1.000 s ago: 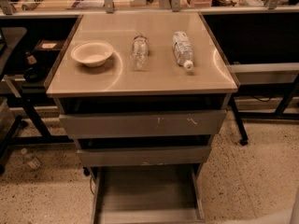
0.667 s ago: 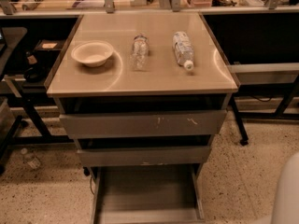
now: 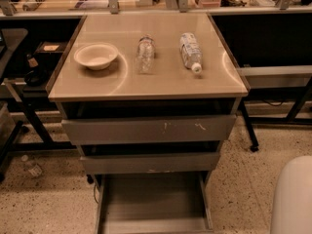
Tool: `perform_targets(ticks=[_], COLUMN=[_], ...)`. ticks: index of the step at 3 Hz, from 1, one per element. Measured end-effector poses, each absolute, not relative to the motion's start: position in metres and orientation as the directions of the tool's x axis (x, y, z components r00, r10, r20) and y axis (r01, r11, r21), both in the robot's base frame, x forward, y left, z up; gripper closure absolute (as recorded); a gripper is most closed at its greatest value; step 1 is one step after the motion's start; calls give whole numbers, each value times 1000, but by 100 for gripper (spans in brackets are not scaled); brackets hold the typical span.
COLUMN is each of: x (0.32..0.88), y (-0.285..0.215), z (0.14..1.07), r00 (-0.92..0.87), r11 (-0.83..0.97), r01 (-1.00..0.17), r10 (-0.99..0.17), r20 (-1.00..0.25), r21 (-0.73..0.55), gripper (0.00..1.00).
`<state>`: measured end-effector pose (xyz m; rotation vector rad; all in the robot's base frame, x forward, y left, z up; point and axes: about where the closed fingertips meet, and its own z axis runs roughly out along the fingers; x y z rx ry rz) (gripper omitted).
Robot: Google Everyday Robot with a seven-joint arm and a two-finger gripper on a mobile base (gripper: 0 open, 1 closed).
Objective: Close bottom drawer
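Observation:
The bottom drawer (image 3: 153, 204) is the lowest and narrowest grey tray of the cabinet (image 3: 146, 82). It stands pulled far out toward the camera, and its inside looks empty. Its plain front (image 3: 156, 225) lies at the lower edge of the view. My gripper is not in view. Only a white rounded part of the arm (image 3: 292, 199) shows at the lower right, to the right of the drawer and apart from it.
Above are the medium drawer (image 3: 150, 162) and the widest drawer with white scratches (image 3: 148, 129), both slightly out. On the cabinet top lie a white bowl (image 3: 96, 56) and two plastic bottles (image 3: 145, 53) (image 3: 191, 51). Table legs stand on both sides. A small bottle (image 3: 31, 167) lies on the floor at left.
The white arm part has come further into view at the lower right. The drawers and the things on top have not moved.

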<state>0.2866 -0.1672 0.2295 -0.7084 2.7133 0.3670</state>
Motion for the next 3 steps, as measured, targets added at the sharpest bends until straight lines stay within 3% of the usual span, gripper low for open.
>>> perform_targets(ticks=[3], x=[347], y=[-173], z=[197], r00=[-837], r11=[924], r01=[-363], r10=[-268], r20=[-476], r21=[118], gripper=[100])
